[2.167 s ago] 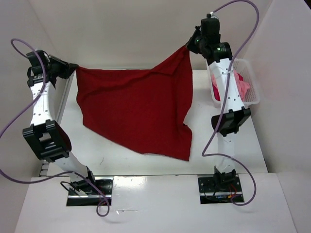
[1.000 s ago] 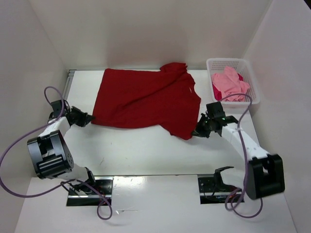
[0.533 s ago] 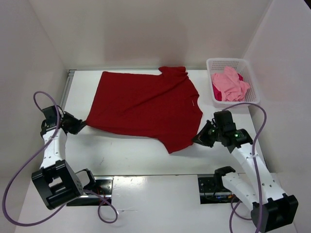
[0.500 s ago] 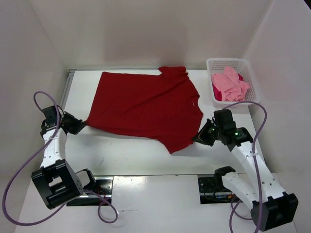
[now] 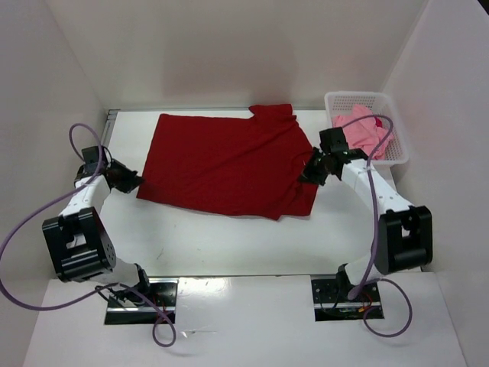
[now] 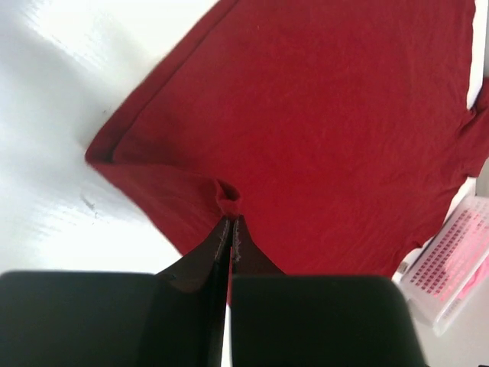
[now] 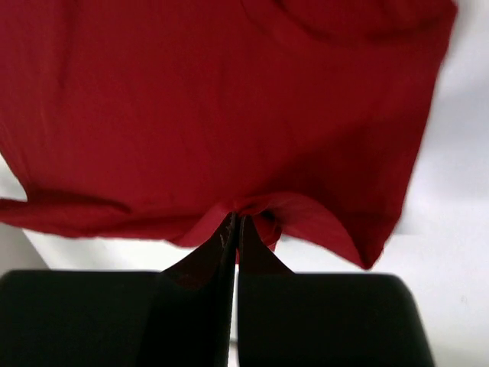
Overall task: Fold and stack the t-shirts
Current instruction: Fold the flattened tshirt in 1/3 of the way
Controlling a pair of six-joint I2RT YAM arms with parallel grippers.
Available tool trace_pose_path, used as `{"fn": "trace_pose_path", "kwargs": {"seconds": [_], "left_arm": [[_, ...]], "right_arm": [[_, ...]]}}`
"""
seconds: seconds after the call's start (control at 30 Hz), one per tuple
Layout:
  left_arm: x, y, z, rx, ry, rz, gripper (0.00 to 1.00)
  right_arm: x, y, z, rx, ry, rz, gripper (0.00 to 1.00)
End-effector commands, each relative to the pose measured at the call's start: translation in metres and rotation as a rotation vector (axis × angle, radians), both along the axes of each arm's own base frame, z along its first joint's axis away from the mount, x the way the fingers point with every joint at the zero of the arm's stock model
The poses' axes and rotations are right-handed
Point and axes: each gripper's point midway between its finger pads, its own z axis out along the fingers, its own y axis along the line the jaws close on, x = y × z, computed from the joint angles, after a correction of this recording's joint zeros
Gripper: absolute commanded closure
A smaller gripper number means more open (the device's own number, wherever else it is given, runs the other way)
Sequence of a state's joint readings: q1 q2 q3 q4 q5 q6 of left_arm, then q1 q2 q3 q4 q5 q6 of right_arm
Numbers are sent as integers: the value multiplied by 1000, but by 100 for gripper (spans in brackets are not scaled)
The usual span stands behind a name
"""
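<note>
Cloth fills both grips: the left claw (image 5: 134, 183), clenched, pinches the lower-left hem corner of the dark red t-shirt (image 5: 229, 160) at mid-left of the frame. The right claw (image 5: 306, 176), likewise clenched, holds a pucker of its right edge. The shirt lies spread across the white counter (image 5: 191, 237) at centre. A light pink t-shirt (image 5: 367, 131) sits in the white basket (image 5: 365, 95), upper right.

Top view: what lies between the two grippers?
The dark red t-shirt, spread out, spans the stretch, the left gripper and right gripper pinching its edges; the top view shows it.
</note>
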State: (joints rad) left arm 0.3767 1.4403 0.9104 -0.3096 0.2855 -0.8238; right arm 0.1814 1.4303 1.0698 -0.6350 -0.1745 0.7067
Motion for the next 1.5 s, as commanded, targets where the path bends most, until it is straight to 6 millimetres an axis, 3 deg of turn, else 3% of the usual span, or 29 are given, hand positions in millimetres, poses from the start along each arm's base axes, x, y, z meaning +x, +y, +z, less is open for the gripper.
{"fn": "trace_pose_path", "kwargs": {"seconds": [0.0, 0.13, 0.3, 0.33, 0.4, 0.43, 0.47, 0.63, 0.77, 0.83, 0.87, 0.9, 0.97, 1.0, 1.07, 1.1, 1.13, 1.17, 1.2, 1.23, 1.27, 1.3, 1.33, 1.47], "left_arm": [[28, 12, 14, 24, -62, 43, 100], [43, 19, 10, 15, -52, 63, 100], [66, 24, 2, 8, -53, 62, 100], [66, 24, -11, -2, -24, 62, 100], [76, 22, -11, -5, -33, 57, 100], [83, 19, -14, -11, -34, 51, 100], [83, 18, -19, -15, -23, 51, 100], [108, 17, -11, -20, -80, 55, 100], [127, 9, -1, -24, -117, 31, 100], [134, 16, 4, 0, -134, 48, 98], [132, 16, -4, 0, -109, 55, 94], [132, 18, -4, 6, -107, 61, 81], [125, 21, -3, 10, -119, 70, 61], [121, 25, 10, 19, -150, 80, 51], [104, 28, 19, 51, -164, 88, 43], [96, 28, 20, 69, -163, 88, 44], [88, 32, 18, 86, -158, 97, 46], [79, 35, 24, 96, -162, 112, 49], [72, 33, 18, 99, -144, 104, 54], [59, 29, 3, 96, -103, 93, 56], [51, 30, -3, 90, -80, 101, 58], [45, 28, -8, 93, -68, 93, 59], [34, 24, -23, 82, -32, 92, 59], [22, 25, -44, 66, 14, 96, 58]], "right_arm": [[54, -7, 32, -58, -168, -4, 100], [87, -20, 48, -73, -213, -24, 100], [121, -29, 33, -104, -200, -26, 100], [124, -28, 30, -105, -194, -26, 100], [138, -32, 34, -108, -217, -29, 100], [142, -33, 23, -119, -196, -34, 100], [149, -32, 28, -118, -210, -35, 100], [172, -38, 17, -135, -206, -56, 100], [183, -42, 22, -159, -224, -64, 99], [185, -42, 22, -160, -218, -63, 91], [187, -41, 18, -161, -213, -63, 86], [187, -41, 18, -161, -213, -63, 74], [181, -42, 32, -158, -236, -65, 64], [176, -41, 37, -156, -247, -52, 60], [159, -43, 52, -154, -268, -53, 59], [152, -42, 56, -145, -280, -49, 61], [137, -43, 40, -154, -246, -38, 70], [127, -44, 52, -151, -278, -41, 78], [117, -45, 48, -152, -267, -40, 86], [100, -47, 26, -157, -221, -36, 93], [90, -45, 34, -141, -243, -39, 100], [83, -46, 28, -141, -240, -39, 100], [68, -47, 9, -139, -196, -44, 100], [39, -49, -12, -139, -149, -48, 96]]}}
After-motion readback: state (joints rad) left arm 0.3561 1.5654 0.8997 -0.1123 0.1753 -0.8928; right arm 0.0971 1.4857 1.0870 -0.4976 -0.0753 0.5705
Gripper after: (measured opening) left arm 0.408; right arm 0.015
